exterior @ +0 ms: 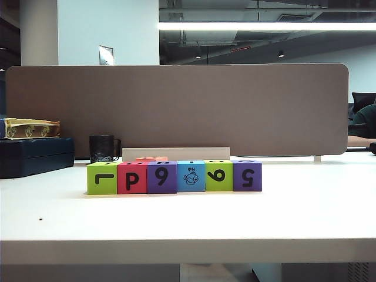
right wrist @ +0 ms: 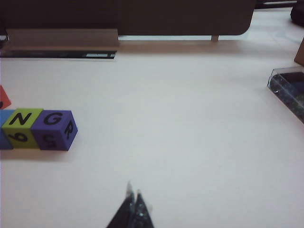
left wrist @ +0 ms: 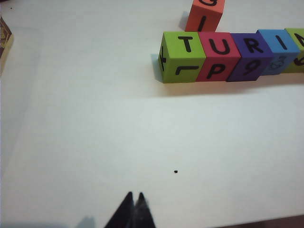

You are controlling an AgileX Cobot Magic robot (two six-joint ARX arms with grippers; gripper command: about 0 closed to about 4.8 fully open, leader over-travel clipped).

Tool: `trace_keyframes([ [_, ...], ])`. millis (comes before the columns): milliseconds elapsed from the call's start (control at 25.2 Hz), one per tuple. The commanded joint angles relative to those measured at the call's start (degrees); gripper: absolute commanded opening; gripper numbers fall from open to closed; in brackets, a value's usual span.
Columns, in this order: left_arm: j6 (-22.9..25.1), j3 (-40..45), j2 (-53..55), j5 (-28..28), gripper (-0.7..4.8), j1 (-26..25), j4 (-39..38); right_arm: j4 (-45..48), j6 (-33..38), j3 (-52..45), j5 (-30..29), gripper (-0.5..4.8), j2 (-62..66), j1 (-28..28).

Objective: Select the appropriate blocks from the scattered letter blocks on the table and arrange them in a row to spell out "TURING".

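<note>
Seemingly done: letter blocks (left wrist: 228, 54) sit touching in row on table (exterior: 188, 223), tops reading TURING (row axis crosswise to both arms). Left gripper (left wrist: 133, 202) and right gripper (right wrist: 133, 199) both closed, empty, hovering well apart from row ends.

Overhead strip light (exterior: 264, 26) glares, blown out; table (exterior: 188, 217) evenly bright. Letter blocks (exterior: 174, 177) cast soft short shadows. Wrist views soft and slightly washed (right one hazier), gripper tips blurred.
</note>
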State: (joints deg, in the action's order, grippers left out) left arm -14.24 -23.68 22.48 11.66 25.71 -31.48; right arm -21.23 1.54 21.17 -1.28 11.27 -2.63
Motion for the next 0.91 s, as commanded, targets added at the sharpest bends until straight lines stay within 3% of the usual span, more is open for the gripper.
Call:
trace_keyframes([
  [40,-0.13,-0.17,0.02,-0.11,-0.05,0.0,0.52,9.4,-0.07,-4.04,0.15,-0.01,-2.49,0.22],
  [436,-0.13,-0.17,0.02,-0.11,-0.05,0.0,0.52,25.7,0.02,-15.78,0.22,-0.01,-8.52,1.09],
  [911,-0.13,-0.17,0.04,-0.11,-0.05,0.0,0.55,25.92,1.05,-20.68,0.11,-0.01,-11.34,3.67],
])
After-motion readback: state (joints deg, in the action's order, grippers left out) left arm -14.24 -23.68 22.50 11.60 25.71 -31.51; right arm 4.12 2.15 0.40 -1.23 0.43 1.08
